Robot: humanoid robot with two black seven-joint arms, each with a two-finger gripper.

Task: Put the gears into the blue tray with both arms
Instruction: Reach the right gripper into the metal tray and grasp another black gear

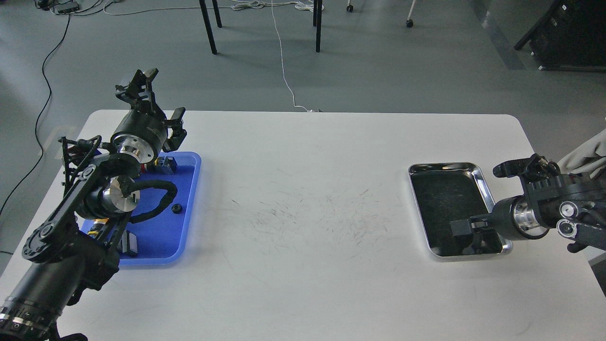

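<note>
The blue tray (pixel 163 237) lies at the table's left end, and one small black gear (pixel 177 208) rests on its floor near the right rim. My left gripper (pixel 162 97) is raised over the tray's far end, open and holding nothing. My right gripper (pixel 461 230) reaches in from the right and sits low over the near end of the steel tray (pixel 442 166). Its fingers are dark and cannot be told apart. No gear shows in the steel tray.
Push-button switches (pixel 165 164) lie in the blue tray, some under my left arm. The white table (pixel 303 199) has scuff marks between the two trays. Chair legs and cables are on the floor beyond the far edge.
</note>
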